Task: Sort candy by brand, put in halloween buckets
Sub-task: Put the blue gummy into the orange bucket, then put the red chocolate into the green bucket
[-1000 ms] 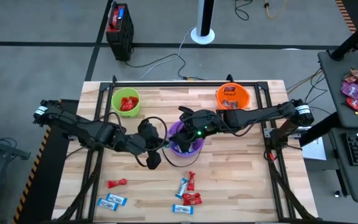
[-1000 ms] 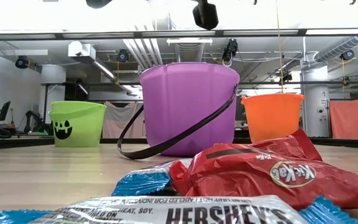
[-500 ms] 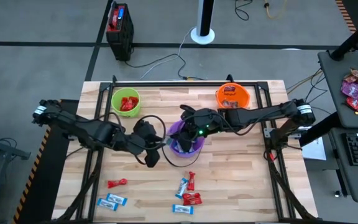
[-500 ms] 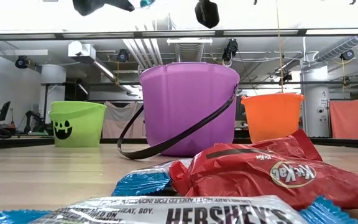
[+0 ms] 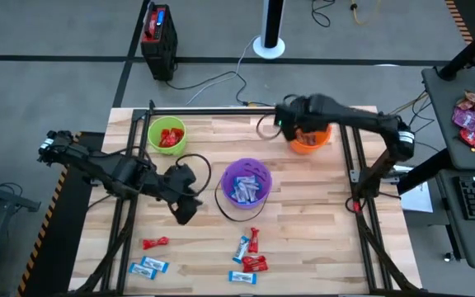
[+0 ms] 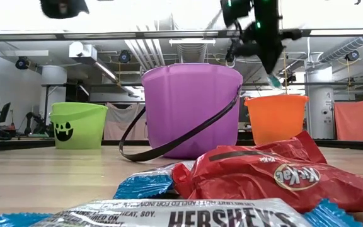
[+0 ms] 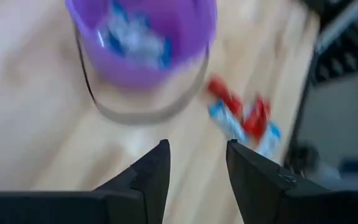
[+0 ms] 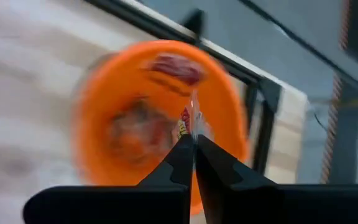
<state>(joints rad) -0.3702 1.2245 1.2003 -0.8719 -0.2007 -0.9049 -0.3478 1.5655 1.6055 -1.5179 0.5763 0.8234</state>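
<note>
An open industrial lab: grey concrete floor (image 5: 56, 91) around the wooden table (image 5: 320, 239), cables beside it, exposed ducts (image 6: 147, 50) overhead, a keyboard desk (image 5: 468, 165) just right.

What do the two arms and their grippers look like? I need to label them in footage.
Both are dark, jointed arms with black cables looping along them and a white band near each base. The left gripper has two black wedge-shaped fingers. The right gripper has matching black tapered fingers. A small green light shows on the right arm's wrist.
</note>
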